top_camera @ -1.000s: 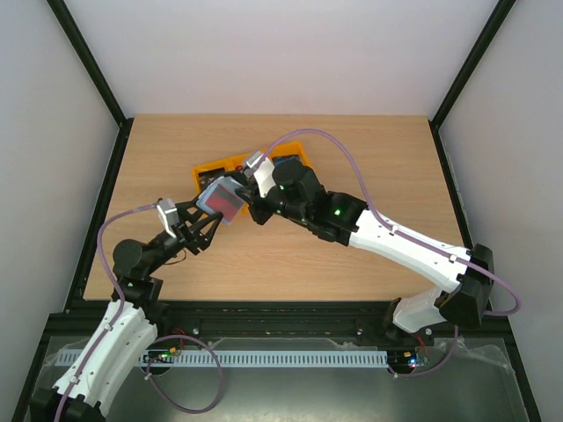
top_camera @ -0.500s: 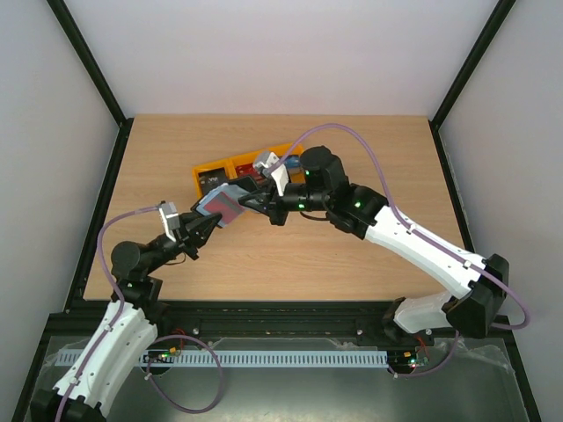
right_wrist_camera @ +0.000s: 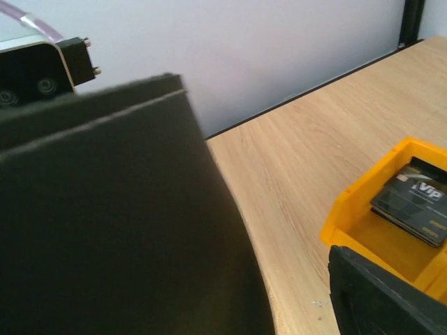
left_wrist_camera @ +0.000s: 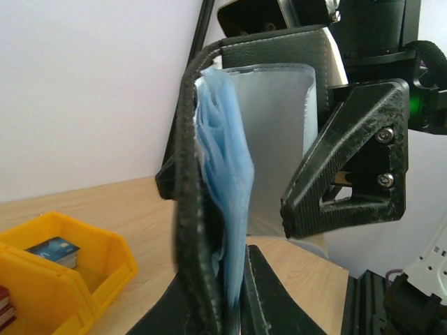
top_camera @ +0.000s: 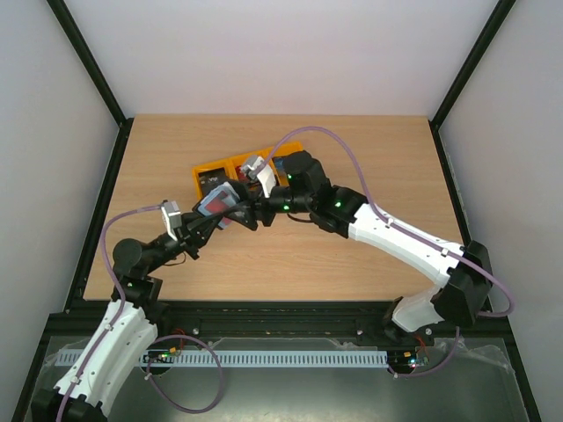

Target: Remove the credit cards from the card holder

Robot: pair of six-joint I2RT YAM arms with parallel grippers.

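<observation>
Found left pincer [top_camera: 208, 227] clamped on the lower edge of the card holder [top_camera: 220, 200], held upright above the counter [top_camera: 369, 158]; found right pincer [top_camera: 250, 214] spread open just beside its pockets. Judged mid-extraction, with credit cards [right_wrist_camera: 411, 202] lying in the yellow bin [right_wrist_camera: 356, 237]; calls next for pinching one card edge and drawing it straight out.

Light wooden table [top_camera: 369, 167], a row of yellow bins [top_camera: 205, 168] near its middle, slightly askew.
</observation>
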